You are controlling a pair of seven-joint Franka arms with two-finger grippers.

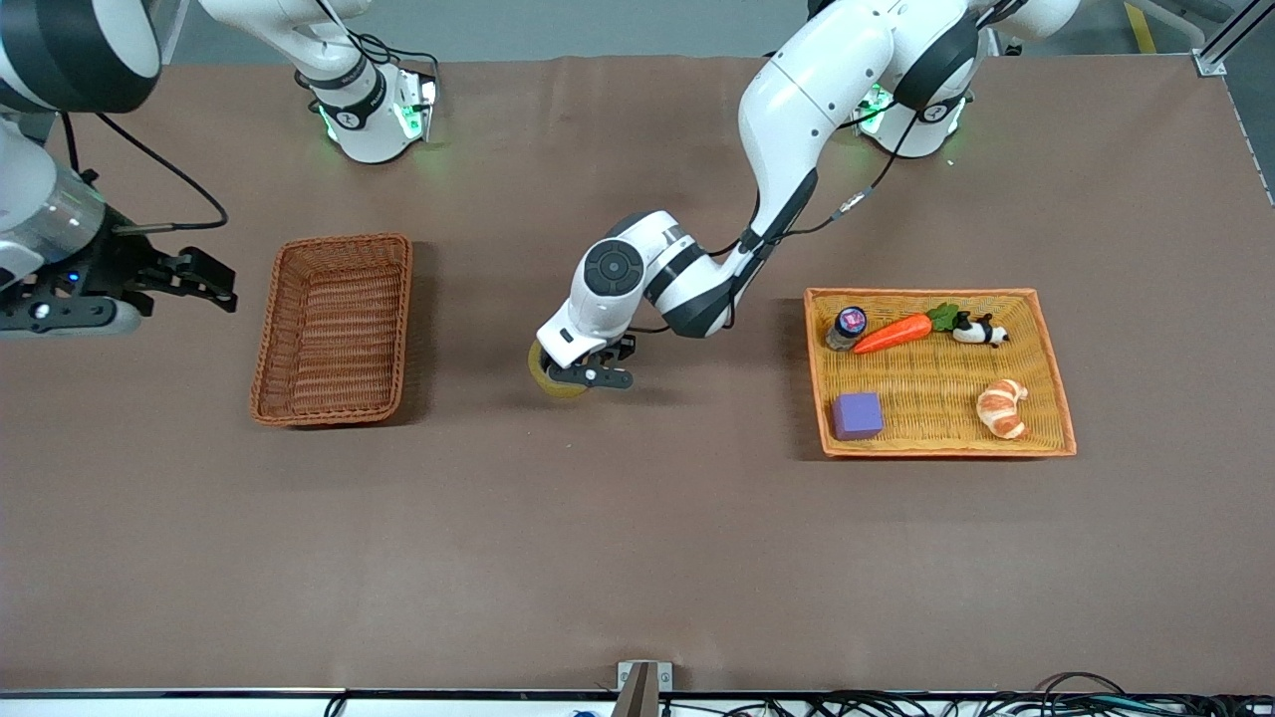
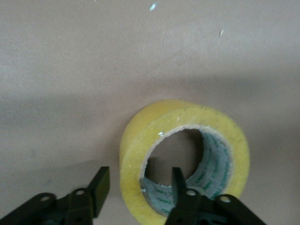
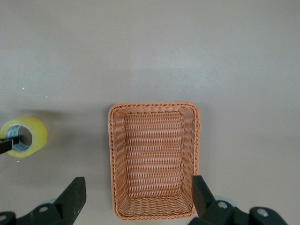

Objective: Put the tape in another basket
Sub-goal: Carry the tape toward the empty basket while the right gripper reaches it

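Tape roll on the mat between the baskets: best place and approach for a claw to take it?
Grip the tape through its wall: one finger inside the wide hole, one outside, as the left claw now straddles it. The hole faces up, so come along the hole's axis, straight down from above.

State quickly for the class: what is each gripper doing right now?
Left gripper: open, one finger inside the tape and one outside, on the table between the baskets.
Right gripper: open, empty, moving above the basket.
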